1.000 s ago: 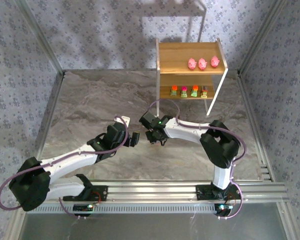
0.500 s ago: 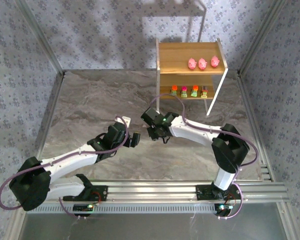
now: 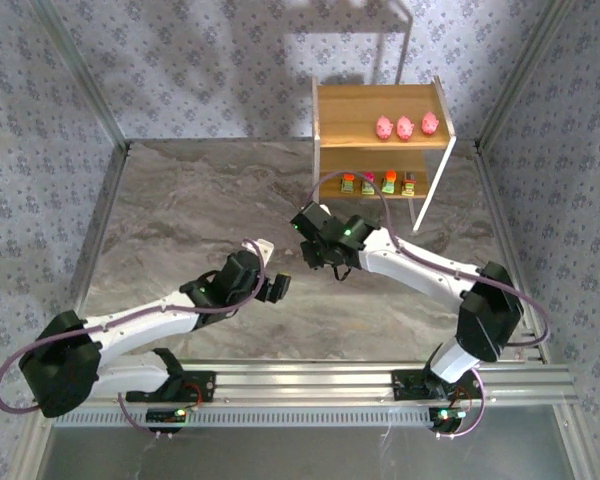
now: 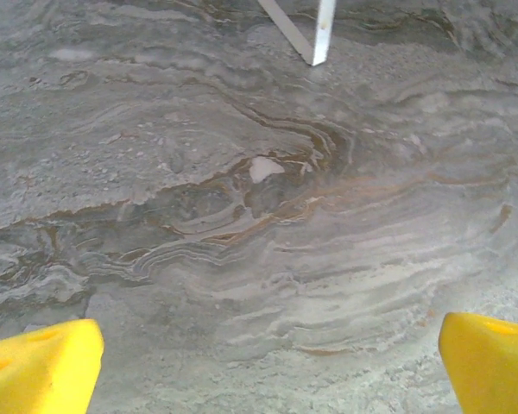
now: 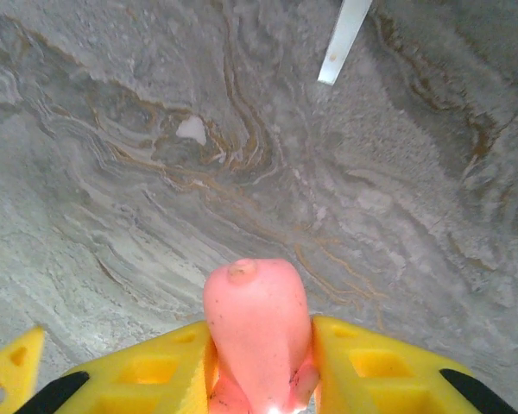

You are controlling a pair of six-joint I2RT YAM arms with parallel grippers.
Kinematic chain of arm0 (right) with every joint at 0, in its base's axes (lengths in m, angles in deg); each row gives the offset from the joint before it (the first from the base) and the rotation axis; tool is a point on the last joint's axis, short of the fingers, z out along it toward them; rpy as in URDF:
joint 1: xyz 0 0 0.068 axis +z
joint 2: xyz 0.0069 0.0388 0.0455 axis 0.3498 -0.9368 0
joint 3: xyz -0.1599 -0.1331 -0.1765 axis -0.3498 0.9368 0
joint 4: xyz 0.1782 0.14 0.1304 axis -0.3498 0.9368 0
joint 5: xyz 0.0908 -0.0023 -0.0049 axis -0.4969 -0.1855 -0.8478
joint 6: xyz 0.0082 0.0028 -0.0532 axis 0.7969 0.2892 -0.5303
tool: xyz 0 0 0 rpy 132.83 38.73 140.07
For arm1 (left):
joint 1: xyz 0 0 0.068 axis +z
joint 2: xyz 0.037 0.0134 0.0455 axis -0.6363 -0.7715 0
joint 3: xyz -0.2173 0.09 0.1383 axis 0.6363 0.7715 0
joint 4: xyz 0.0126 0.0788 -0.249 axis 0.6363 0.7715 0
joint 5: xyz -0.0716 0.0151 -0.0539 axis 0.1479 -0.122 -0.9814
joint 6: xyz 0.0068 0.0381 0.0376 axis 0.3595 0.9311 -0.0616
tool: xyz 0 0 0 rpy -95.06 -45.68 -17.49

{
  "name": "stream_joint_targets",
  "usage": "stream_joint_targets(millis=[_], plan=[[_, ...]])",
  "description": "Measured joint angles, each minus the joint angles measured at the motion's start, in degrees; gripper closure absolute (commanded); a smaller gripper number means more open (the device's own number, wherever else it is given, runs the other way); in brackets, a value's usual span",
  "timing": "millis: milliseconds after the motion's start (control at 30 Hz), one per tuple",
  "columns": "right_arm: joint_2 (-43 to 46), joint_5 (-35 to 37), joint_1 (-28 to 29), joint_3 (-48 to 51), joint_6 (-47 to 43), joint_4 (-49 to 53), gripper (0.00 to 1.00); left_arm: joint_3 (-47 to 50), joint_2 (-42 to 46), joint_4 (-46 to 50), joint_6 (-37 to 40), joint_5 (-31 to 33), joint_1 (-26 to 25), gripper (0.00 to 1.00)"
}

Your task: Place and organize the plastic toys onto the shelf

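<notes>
One small two-tier shelf [image 3: 370, 105] of light-brown wooden boards and thin white metal frames stands on the bench. Three pink plastic pig-shaped figures [image 3: 405, 127] are on its upper board, and a fourth pig [image 5: 257, 328] shows in the right wrist view, making four pigs. Four blocky plastic toys [image 3: 368, 183] with orange, pink or grey tops are on the lower board. There are two robot arms [image 3: 420, 270].

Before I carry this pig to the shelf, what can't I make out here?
Right wrist view: the pink pig's near end, clamped between the right gripper's fingers and cut off by the bottom edge.
Top view: blocky toys on the shelf's lower board, too small for detail.
Left wrist view: the left gripper, its fingers cropped at the corners.
</notes>
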Motion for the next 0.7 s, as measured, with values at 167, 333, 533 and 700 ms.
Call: stream_joint_targets(millis=[167,333,533,700], plan=[[3.06,1.29,-0.33,-1.55,0.17,2.08,0.69,-0.02,-0.04,-1.27,1.44,-0.68,-1.57,0.00],[5.84,2.75,-0.94,-3.63,0.17,3.89,0.69,-0.02,-0.02,-2.95,2.54,-1.36,-2.67,0.00],[8.59,4.39,-1.68,-6.36,0.13,6.03,0.70,-0.02,-0.02,-3.56,3.61,-2.40,-3.65,0.01],[9.84,5.77,-2.43,-9.38,-0.11,7.34,0.70,-0.02,0.33,-4.31,4.37,-3.17,-4.42,0.00]])
